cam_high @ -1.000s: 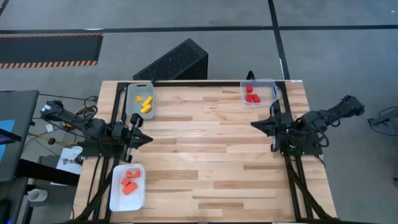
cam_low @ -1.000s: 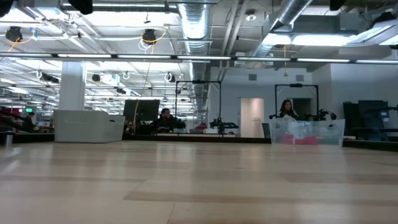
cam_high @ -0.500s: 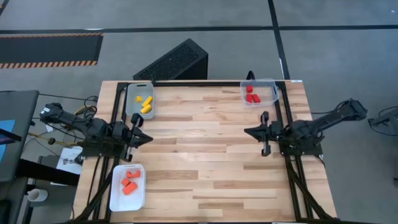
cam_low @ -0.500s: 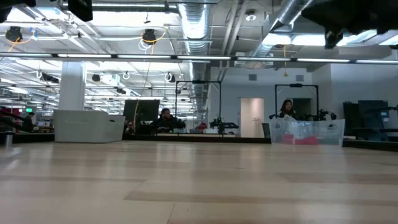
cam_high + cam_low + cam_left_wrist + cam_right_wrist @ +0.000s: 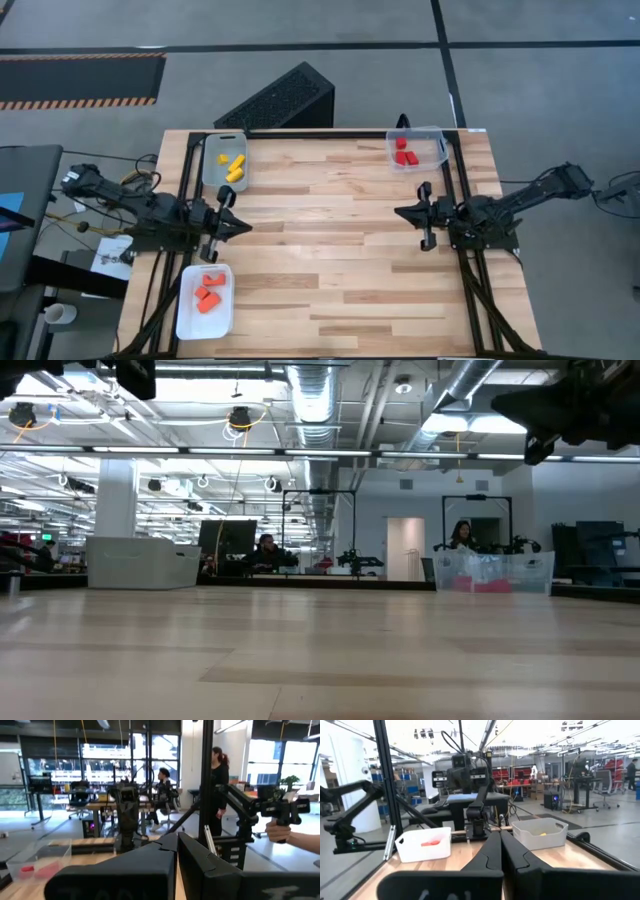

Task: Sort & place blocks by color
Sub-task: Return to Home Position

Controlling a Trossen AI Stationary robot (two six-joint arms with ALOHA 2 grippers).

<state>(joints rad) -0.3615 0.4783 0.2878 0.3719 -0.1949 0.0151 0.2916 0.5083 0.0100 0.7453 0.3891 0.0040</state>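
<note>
The blocks lie sorted in three trays. Yellow blocks [image 5: 233,167] sit in the grey tray [image 5: 212,172] at the far left, also seen in the right wrist view [image 5: 541,834]. Red blocks [image 5: 405,155] sit in the clear tray [image 5: 432,140] at the far right. Orange blocks [image 5: 207,294] sit in the white tray [image 5: 190,318] at the near left. My left gripper [image 5: 243,224] hovers shut and empty at the left edge, between the yellow and orange trays. My right gripper [image 5: 400,213] hovers shut and empty near the right edge, nearer than the red tray.
The wooden table top [image 5: 330,250] lies bare between the two grippers. A black slatted box [image 5: 280,100] stands on the floor beyond the far edge. Black frame rails [image 5: 455,175] run along both sides. People are in the room behind, one holding a hand-held device [image 5: 282,810].
My right gripper has moved toward the near edge and a little toward the table's left, turning about its wrist while its arm stretched out lower. It has come into the low view at the top right. The blocks and trays have stayed put.
</note>
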